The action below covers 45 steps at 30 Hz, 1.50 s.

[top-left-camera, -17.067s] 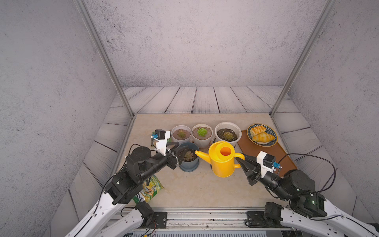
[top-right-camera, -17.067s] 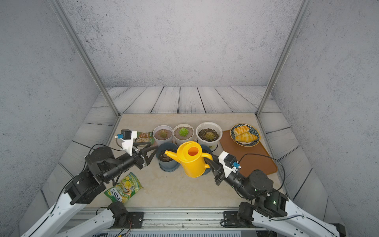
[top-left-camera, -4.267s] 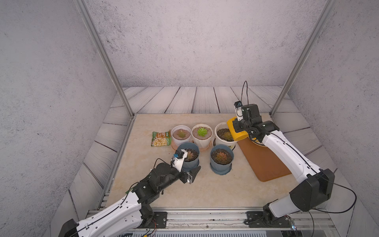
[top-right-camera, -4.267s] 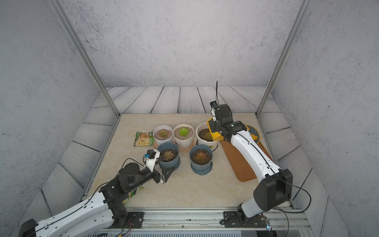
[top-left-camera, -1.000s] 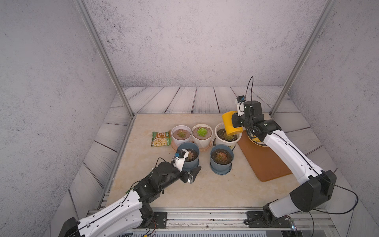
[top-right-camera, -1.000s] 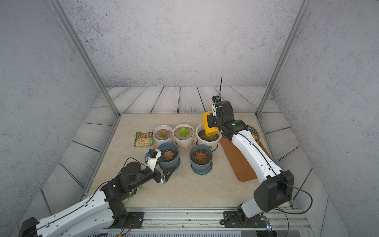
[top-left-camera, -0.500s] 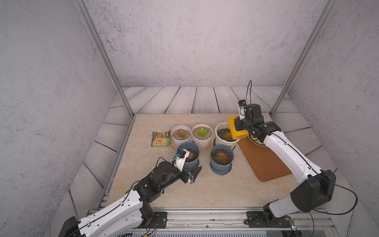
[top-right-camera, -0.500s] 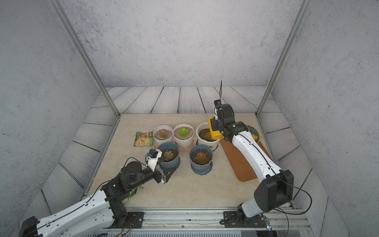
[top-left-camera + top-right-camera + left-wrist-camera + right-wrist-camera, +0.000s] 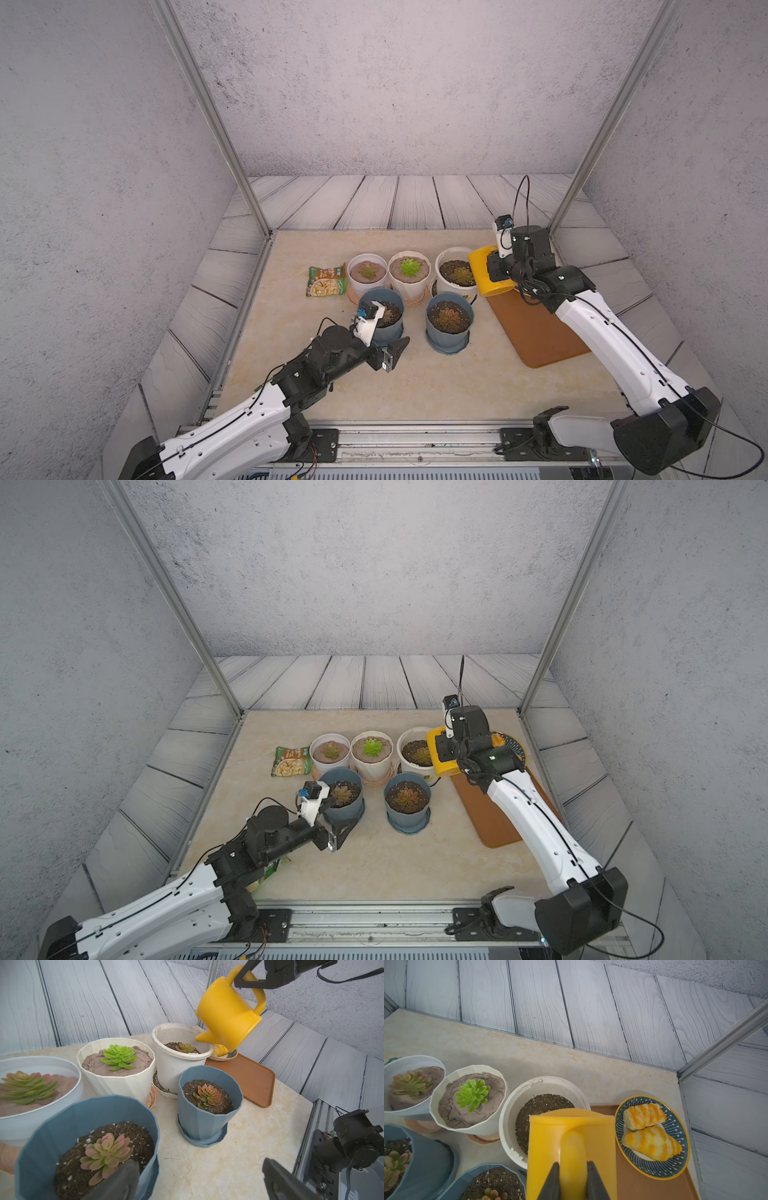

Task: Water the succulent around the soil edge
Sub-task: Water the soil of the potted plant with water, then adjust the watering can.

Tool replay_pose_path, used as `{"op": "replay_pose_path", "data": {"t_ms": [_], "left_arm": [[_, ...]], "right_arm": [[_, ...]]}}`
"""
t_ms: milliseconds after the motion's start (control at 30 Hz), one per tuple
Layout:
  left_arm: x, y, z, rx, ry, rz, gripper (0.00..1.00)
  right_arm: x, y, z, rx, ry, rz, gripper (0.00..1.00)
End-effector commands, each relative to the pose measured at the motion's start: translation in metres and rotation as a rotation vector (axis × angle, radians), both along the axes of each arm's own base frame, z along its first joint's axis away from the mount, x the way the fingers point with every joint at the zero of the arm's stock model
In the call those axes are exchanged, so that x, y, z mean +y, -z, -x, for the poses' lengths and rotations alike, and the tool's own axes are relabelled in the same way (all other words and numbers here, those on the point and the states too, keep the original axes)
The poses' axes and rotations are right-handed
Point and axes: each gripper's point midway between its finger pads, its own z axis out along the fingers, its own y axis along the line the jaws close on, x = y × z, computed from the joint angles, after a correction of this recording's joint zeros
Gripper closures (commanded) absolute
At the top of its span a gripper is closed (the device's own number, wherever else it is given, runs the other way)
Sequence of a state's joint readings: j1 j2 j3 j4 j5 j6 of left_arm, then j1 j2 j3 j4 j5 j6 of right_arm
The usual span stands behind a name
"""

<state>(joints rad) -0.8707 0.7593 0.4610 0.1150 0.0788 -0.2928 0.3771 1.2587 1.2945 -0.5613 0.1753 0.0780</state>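
Well, my right gripper [image 9: 572, 1164] is clamped on the handle [image 9: 573, 1147] of the yellow watering can [image 9: 226, 1020], tilted over the white pot [image 9: 176, 1068]. Its spout [image 9: 204, 1037] hangs above that pot's soil edge, close to the succulent [image 9: 185, 1047]; from the right wrist the can hides both. I cannot make out any water. Nearer me than the white pot, my left gripper [image 9: 199, 1164] gapes wide beside a blue pot [image 9: 83, 1122], partly cut off.

The pale marbled surface [image 9: 415, 386] carries a snack packet [image 9: 327, 281], three white pots [image 9: 409, 291] in a row, two blue pots [image 9: 449, 340] in saucers nearer the front, and a brown tray [image 9: 536, 332]. A second packet [image 9: 272, 870] seems to lie at the front edge, mostly hidden.
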Motion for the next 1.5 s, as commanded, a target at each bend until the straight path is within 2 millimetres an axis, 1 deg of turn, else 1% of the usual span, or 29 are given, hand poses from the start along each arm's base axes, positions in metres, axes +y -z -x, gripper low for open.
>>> {"op": "replay_pose_path", "data": {"t_ms": [0, 133, 267, 367, 433, 500, 533, 567, 667, 733, 833, 933, 1033, 1133, 1300, 1367, 1467], "left_arm": [[0.002, -0.016, -0.001, -0.023, -0.009, 0.032, 0.02], [0.005, -0.017, -0.003, -0.019, -0.032, 0.041, 0.02], [0.008, -0.015, -0.007, 0.000, -0.063, 0.046, 0.02], [0.009, -0.016, -0.009, 0.008, -0.082, 0.057, 0.02], [0.009, -0.019, -0.008, 0.003, -0.075, 0.056, 0.00], [0.008, -0.023, -0.006, -0.010, -0.058, 0.057, 0.06], [0.009, -0.026, -0.006, -0.015, -0.066, 0.066, 0.11], [0.011, -0.029, -0.007, -0.014, -0.082, 0.080, 0.13], [0.016, -0.051, -0.006, -0.012, -0.104, 0.147, 0.15], [0.018, -0.070, -0.004, 0.003, -0.110, 0.193, 0.15], [0.018, -0.090, -0.001, 0.043, -0.104, 0.259, 0.14], [0.013, -0.108, 0.004, 0.067, -0.068, 0.340, 0.15], [0.007, -0.123, 0.007, 0.082, -0.037, 0.402, 0.16], [-0.001, -0.129, 0.007, 0.120, -0.007, 0.446, 0.16], [-0.014, -0.129, 0.000, 0.161, 0.002, 0.452, 0.18], [-0.017, -0.128, -0.003, 0.170, 0.002, 0.453, 0.19], [-0.023, -0.127, -0.005, 0.183, 0.009, 0.466, 0.25]], "right_arm": [[-0.001, -0.009, 0.016, -0.021, -0.009, -0.056, 1.00], [0.003, -0.012, 0.030, -0.043, -0.039, -0.122, 1.00], [0.011, -0.021, 0.050, -0.111, -0.107, -0.203, 1.00], [0.013, -0.037, 0.072, -0.224, -0.172, -0.265, 1.00], [0.012, -0.050, 0.090, -0.323, -0.213, -0.303, 1.00], [0.010, -0.061, 0.110, -0.425, -0.255, -0.344, 1.00], [0.010, -0.066, 0.121, -0.477, -0.281, -0.370, 1.00], [0.011, -0.071, 0.130, -0.523, -0.306, -0.394, 1.00], [0.017, -0.074, 0.159, -0.621, -0.409, -0.473, 1.00], [0.023, -0.075, 0.179, -0.663, -0.498, -0.505, 1.00], [0.029, -0.078, 0.202, -0.720, -0.589, -0.582, 1.00], [0.031, -0.084, 0.220, -0.776, -0.659, -0.667, 1.00], [0.035, -0.086, 0.226, -0.770, -0.700, -0.743, 1.00], [0.045, -0.080, 0.225, -0.714, -0.751, -0.786, 1.00], [0.055, -0.072, 0.219, -0.658, -0.799, -0.827, 1.00], [0.057, -0.069, 0.217, -0.650, -0.805, -0.829, 1.00], [0.060, -0.065, 0.214, -0.639, -0.811, -0.827, 1.00]]}}
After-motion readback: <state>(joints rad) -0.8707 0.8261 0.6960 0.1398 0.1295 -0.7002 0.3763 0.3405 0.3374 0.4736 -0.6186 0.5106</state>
